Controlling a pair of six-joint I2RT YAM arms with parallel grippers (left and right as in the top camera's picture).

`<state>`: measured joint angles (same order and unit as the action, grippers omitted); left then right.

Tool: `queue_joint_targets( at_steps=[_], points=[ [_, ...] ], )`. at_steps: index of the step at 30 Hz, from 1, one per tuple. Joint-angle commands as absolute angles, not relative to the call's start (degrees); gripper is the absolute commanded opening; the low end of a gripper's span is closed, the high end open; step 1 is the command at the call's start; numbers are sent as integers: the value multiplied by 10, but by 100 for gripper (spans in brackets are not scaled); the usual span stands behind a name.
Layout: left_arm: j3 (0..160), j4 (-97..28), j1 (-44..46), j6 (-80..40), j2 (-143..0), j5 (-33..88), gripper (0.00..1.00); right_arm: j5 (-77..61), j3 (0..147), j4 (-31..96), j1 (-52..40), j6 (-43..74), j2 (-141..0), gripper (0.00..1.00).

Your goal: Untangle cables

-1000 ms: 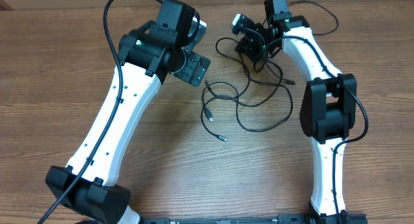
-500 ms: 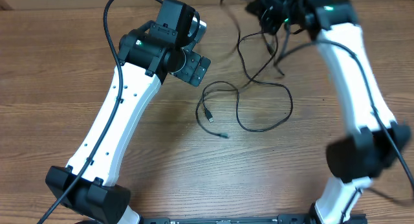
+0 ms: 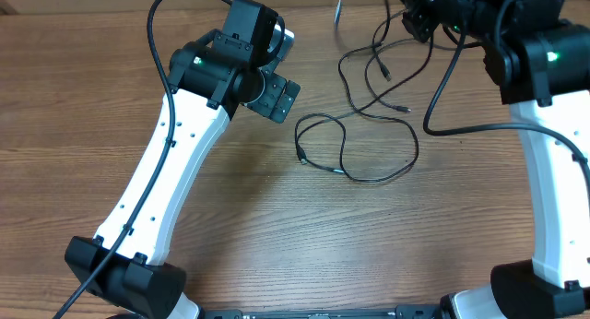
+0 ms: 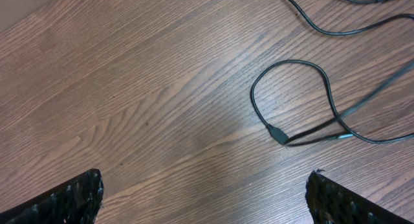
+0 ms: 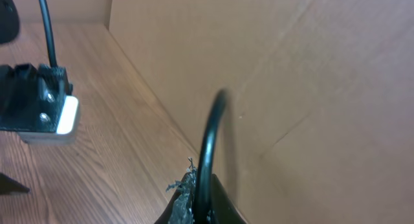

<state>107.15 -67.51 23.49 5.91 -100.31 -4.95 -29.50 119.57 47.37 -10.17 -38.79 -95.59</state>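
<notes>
The cables (image 3: 369, 178) are thin black cords on the wood table, with one loop and a small plug (image 3: 301, 157) lying flat. Other strands (image 3: 355, 56) rise toward my right gripper (image 3: 417, 15) at the table's far edge. In the right wrist view that gripper (image 5: 206, 197) is shut on a black cable (image 5: 210, 133). My left gripper (image 3: 279, 98) hovers left of the cables. In the left wrist view it (image 4: 207, 198) is open and empty, with the loop (image 4: 291, 88) and plug (image 4: 278, 134) ahead of it on the right.
A cardboard wall (image 5: 291, 68) stands close behind the right gripper. Thick black arm wires (image 3: 442, 88) run along the left arm (image 3: 161, 42) and hang from the right arm. The left arm's white link (image 3: 166, 171) crosses the table's left half.
My right arm has swung up and back to the far right, shut on a cable, pulling the strands up and dragging the table loop slightly. The left arm has not moved.
</notes>
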Motion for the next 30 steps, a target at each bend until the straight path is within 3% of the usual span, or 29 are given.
queue_joint_targets(
  at_steps=[1,12,30],
  points=[
    [1070,-673,232,51,-1005,-44,100,-275,1201,455,-102,-371,-919,4],
    [1070,-673,232,51,-1005,-44,100,-36,1201,335,-102,-343,-845,4],
    [1070,-673,232,51,-1005,-44,100,193,1201,314,-83,-397,-829,4]
  ],
)
